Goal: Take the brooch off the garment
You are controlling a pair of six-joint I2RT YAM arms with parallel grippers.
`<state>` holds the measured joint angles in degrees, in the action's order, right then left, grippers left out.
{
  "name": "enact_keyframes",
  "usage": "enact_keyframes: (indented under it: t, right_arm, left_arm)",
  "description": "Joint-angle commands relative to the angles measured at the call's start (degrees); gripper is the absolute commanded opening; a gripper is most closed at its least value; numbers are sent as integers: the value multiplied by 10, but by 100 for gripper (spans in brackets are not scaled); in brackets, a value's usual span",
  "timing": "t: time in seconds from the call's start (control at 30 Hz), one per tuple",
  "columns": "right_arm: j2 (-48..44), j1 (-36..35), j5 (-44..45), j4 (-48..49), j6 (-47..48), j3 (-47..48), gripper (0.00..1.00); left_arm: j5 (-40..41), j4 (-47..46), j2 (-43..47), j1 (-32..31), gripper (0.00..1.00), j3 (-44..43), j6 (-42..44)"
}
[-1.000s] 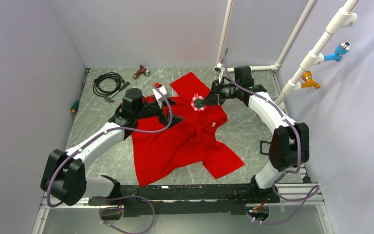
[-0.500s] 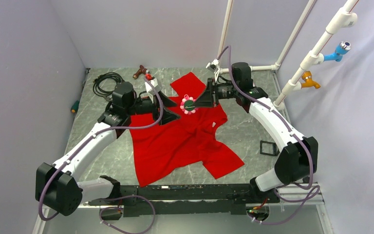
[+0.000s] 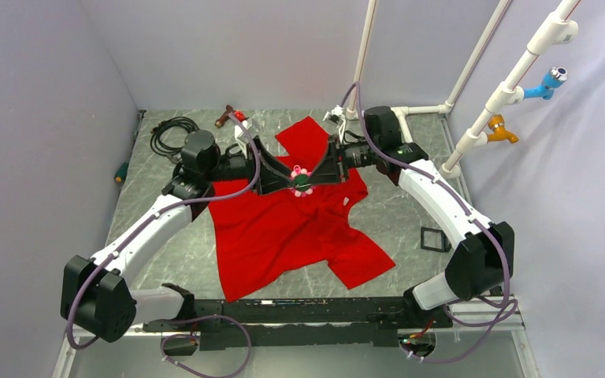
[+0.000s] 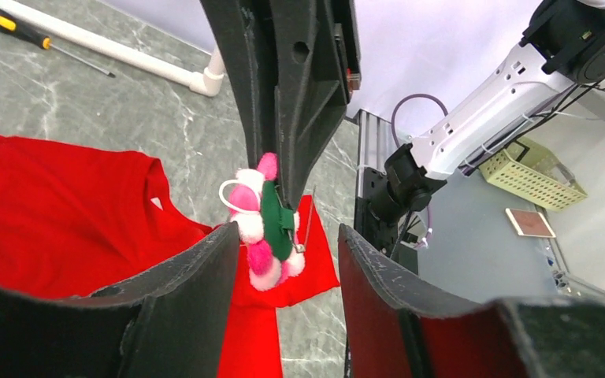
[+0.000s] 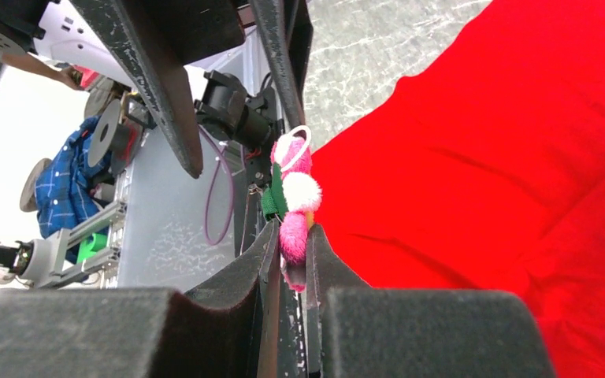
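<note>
The red T-shirt [image 3: 291,228] lies spread on the grey table, and also shows in the left wrist view [image 4: 63,213] and the right wrist view [image 5: 480,157]. My right gripper [image 3: 312,175] is shut on the brooch [image 3: 301,181], a small flower of pink and white pompom petals with a green back. It holds the brooch in the air above the shirt's upper part. In the right wrist view the brooch [image 5: 293,197] sticks out of the shut right gripper [image 5: 291,240]. My left gripper [image 3: 283,177] is half open, and the brooch [image 4: 268,228] hangs just past its spread left gripper tips [image 4: 283,244].
A coiled black cable [image 3: 175,134], a brown tool [image 3: 227,116] and a green-handled screwdriver [image 3: 121,172] lie at the back left. A small black frame [image 3: 435,239] lies at the right. White pipes [image 3: 512,87] with blue and orange fittings stand at the back right.
My right gripper has carried the brooch to the left, over the shirt. My left gripper has risen, and its half-open jaws are closing at the brooch.
</note>
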<state>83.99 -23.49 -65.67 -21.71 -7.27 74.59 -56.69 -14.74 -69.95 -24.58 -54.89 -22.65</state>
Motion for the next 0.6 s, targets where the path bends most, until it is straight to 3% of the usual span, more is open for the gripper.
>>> enact_keyframes:
  t: [0.0, 0.57]
  right_arm:
    - [-22, -13, 13, -41, 63, 36, 0]
    - [-10, -41, 58, -168, 188, 81, 0]
  left_arm:
    - [-19, -5, -19, -4, 54, -30, -22]
    - [-54, 121, -58, -28, 36, -77, 54]
